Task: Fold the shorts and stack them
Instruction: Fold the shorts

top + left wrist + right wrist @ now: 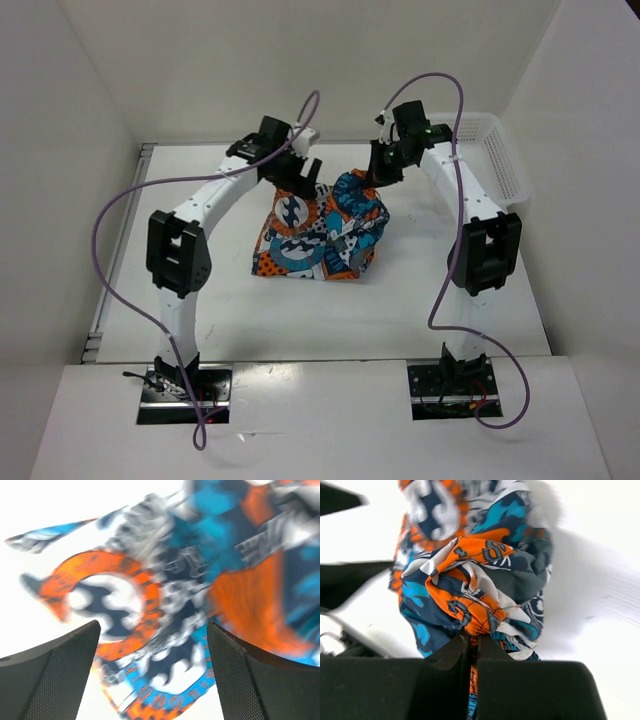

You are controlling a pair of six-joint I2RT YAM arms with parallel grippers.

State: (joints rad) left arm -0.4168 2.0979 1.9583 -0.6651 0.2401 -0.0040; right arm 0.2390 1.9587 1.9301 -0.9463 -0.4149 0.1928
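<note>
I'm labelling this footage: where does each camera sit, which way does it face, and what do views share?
Top external: above, behind the bases, looking down on both arms and the soft teal-orange patchwork-print shorts.
Left wrist: close over the shorts; open left gripper shows.
Right wrist: looking down; right gripper shut on the shorts.
Shared: the shorts.

A white mesh basket (503, 160) sits at the white table's (300, 318) far right corner.
</note>
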